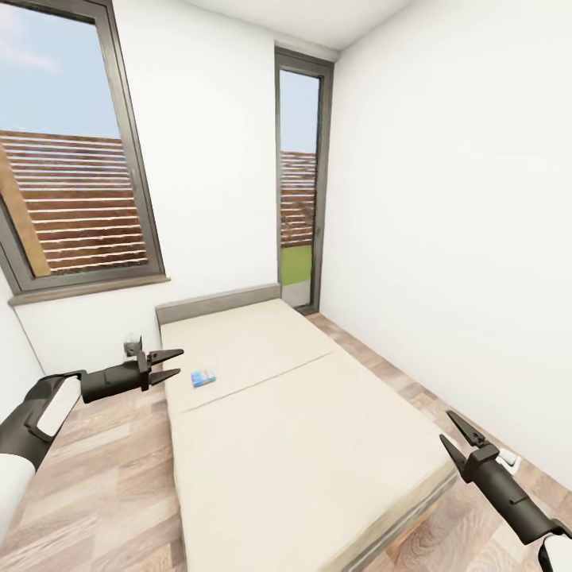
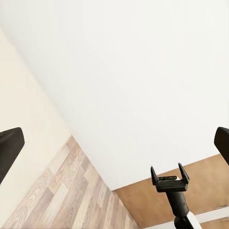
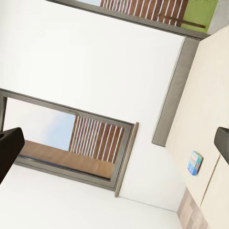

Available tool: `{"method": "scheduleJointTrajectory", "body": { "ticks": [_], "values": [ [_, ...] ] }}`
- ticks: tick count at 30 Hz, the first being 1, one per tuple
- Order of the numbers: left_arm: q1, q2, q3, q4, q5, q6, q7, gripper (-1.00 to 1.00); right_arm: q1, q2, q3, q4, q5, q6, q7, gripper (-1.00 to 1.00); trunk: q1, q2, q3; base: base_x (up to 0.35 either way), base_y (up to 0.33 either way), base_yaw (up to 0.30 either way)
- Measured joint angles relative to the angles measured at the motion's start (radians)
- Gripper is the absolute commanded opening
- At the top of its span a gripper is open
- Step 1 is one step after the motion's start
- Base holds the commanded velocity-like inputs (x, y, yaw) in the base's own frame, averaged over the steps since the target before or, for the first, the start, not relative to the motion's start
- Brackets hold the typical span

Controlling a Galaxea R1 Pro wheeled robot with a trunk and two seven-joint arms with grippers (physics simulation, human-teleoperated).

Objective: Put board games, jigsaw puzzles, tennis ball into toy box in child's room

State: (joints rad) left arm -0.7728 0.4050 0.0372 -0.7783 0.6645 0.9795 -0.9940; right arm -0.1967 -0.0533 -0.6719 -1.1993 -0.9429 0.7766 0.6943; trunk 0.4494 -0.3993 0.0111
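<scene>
A small blue board game (image 1: 203, 378) lies flat on the beige mattress of the bed (image 1: 302, 429), near its left edge below the grey headboard (image 1: 218, 303). My left gripper (image 1: 176, 362) hangs open just left of that box, above the bed's edge. Off the bed's near right corner, my right gripper (image 1: 446, 426) is open and holds nothing. The right wrist view shows the blue board game (image 3: 194, 162) far off on the mattress, past the open fingers (image 3: 9, 148). In the left wrist view the fingers (image 2: 9, 148) stand wide apart. The table, toy box, jigsaw puzzles and tennis ball are out of view.
White walls close in behind and right of the bed. A large window (image 1: 71, 159) and a tall narrow one (image 1: 298, 183) sit in the far wall. Strips of wood plank floor (image 1: 103, 477) run along both sides. A small white part sits on the right gripper.
</scene>
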Motion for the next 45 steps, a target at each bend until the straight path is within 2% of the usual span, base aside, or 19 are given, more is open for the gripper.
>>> {"method": "scheduleJointTrajectory", "body": {
  "ticks": [11,45],
  "values": [
    [0.000,0.000,0.000,0.000,0.000,0.000,-0.001,1.00,0.000,0.000,0.001,-0.001,-0.001,0.001,-0.001,1.00,0.000,0.000,0.000,0.030,0.149,-0.108],
    [0.000,0.000,0.000,0.000,0.001,0.000,-0.001,1.00,0.000,0.001,0.001,-0.001,0.001,0.000,-0.001,1.00,0.000,0.000,0.016,-0.017,0.096,-0.274]
  ]
}}
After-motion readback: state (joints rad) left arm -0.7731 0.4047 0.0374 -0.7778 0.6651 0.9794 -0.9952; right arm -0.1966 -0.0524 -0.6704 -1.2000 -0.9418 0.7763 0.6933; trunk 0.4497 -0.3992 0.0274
